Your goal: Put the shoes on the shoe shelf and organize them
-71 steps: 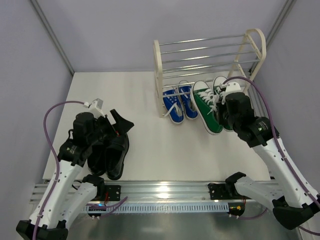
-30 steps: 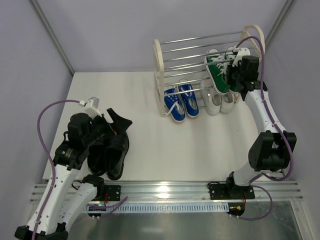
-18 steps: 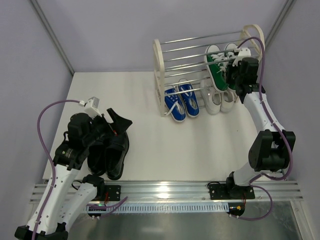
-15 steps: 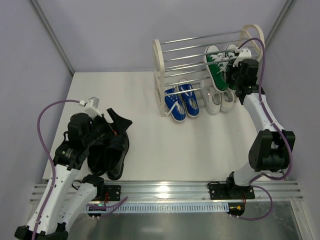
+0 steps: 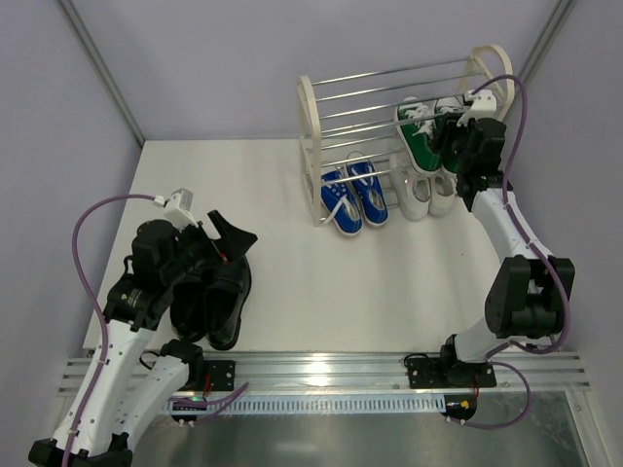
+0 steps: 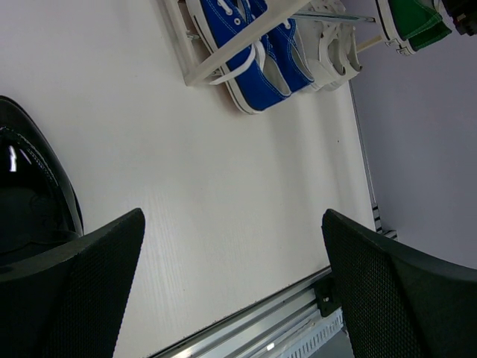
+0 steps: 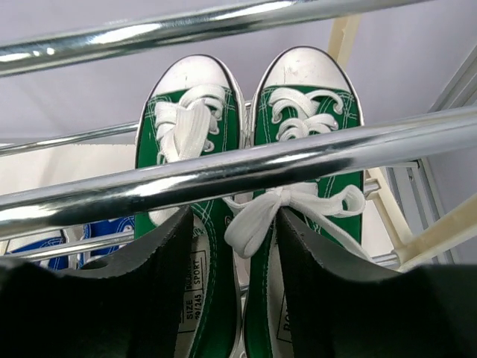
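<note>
Top view: shoe shelf stands far right on the counter, bare counter before it. Green sneakers sit at the upper tier's right end. Black shoes sit near left.
Left wrist: left end effector spread wide, empty.
Right wrist: right end effector lets go of the green sneakers' inner walls. Insole reads "SIZE", "SPORT". Toes point at the back wall, across the rods.

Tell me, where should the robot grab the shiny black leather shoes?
Probably at the heel-end openings, coming down from above. The glossy black leather shoes stand side by side, soles down, so one finger can drop into each and pinch the inner walls together. The left gripper hovers open beside them.
</note>
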Controlling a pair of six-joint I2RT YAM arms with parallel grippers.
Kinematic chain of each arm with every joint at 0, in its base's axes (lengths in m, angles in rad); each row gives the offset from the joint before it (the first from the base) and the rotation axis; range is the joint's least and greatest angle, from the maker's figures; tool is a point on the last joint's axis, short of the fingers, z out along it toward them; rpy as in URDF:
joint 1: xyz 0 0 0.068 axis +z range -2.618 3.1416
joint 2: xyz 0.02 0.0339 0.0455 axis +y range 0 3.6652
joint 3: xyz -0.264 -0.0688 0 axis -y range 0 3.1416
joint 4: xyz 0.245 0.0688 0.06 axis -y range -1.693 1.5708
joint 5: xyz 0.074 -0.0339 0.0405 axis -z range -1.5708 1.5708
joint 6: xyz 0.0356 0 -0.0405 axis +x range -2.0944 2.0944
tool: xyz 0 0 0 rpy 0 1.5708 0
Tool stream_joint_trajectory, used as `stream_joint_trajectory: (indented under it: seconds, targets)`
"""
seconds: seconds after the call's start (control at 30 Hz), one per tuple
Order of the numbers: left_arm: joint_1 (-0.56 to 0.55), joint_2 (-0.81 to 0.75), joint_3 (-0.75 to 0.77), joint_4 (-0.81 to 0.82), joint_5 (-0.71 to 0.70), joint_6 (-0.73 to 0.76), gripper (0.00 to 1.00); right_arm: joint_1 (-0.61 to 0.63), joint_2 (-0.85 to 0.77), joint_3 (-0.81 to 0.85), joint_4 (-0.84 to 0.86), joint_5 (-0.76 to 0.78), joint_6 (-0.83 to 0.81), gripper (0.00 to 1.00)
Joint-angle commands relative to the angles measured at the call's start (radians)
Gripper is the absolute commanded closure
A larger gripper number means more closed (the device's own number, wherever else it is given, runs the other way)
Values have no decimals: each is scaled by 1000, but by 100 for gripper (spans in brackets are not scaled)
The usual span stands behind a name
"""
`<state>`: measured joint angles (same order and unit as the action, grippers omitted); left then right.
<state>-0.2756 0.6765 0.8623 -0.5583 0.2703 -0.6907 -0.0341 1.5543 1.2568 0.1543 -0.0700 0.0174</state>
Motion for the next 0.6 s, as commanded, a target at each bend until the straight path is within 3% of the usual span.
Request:
stream_joint_trajectory:
  seconds: [0.0, 0.23, 0.4, 0.57]
  targets:
    - [-2, -5, 6, 14, -9, 13, 0, -1, -83, -7, 106, 4, 21, 48]
    - [-2, 1, 15, -2, -31, 13, 0, 3, -221, -63, 77, 80, 78, 40]
    - [-2, 58, 56, -54, -66, 11, 0, 34, -385, -132, -85, 177, 167, 33]
    - [-2, 135, 168, -242, -215, 58, 0, 261, -595, -293, -185, 324, 191, 28]
